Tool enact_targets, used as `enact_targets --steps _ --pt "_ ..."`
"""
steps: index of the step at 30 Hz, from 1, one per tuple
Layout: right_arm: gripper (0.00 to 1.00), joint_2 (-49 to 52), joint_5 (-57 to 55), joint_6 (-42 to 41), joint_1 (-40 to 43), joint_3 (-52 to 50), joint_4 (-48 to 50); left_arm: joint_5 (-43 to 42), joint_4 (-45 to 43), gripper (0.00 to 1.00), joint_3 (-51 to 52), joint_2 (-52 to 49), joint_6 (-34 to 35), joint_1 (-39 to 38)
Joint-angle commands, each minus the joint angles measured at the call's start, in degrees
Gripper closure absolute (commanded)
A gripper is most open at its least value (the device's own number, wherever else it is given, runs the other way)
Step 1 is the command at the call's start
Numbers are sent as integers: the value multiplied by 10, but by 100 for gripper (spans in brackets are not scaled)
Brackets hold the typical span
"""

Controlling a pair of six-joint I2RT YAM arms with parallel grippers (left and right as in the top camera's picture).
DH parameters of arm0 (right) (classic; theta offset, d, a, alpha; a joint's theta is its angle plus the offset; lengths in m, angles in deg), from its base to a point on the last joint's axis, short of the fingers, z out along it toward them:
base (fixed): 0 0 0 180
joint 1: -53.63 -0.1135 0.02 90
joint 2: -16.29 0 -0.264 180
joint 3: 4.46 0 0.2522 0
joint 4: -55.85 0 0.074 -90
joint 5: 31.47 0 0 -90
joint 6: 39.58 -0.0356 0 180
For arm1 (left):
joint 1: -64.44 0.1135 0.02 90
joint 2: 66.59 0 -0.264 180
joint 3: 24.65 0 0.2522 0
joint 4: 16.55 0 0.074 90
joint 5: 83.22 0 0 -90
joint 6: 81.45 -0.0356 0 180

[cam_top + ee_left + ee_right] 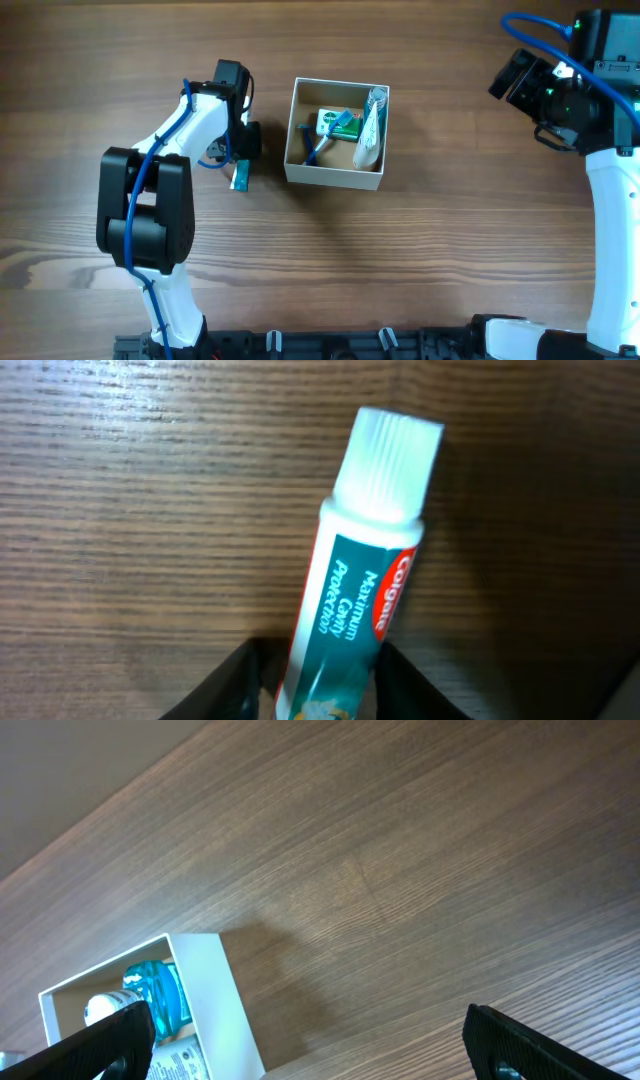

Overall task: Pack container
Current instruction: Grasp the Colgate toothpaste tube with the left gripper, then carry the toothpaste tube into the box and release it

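Note:
The container (333, 176) is a square white cardboard box with a tan inside, at the middle of the table. It holds a green-and-white pack (339, 123), a blue item (313, 150) and a clear wrapped item (371, 130). My left gripper (238, 152) is just left of the box and is shut on a teal Colgate toothpaste tube (357, 600) with a white cap, which shows in the overhead view (240, 178). My right gripper (320, 1050) is open and empty at the far right (515, 75), well away from the box (215, 1005).
Bare wood-grain table (450, 230) lies all round the box. The left arm's black and white links (150, 210) stand at the front left, and the right arm's base (610, 230) is at the right edge.

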Motion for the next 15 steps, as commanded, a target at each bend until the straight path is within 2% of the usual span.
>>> enact_targets --steps 1,8,15 --pt "0 6 3 -1 1 3 1 -13 2 77 3 -5 -5 0" --pt "0 6 3 -1 1 3 1 -13 56 93 -17 28 -5 5" --pt "0 6 3 -1 1 3 1 -31 110 92 -71 144 -3 -5"
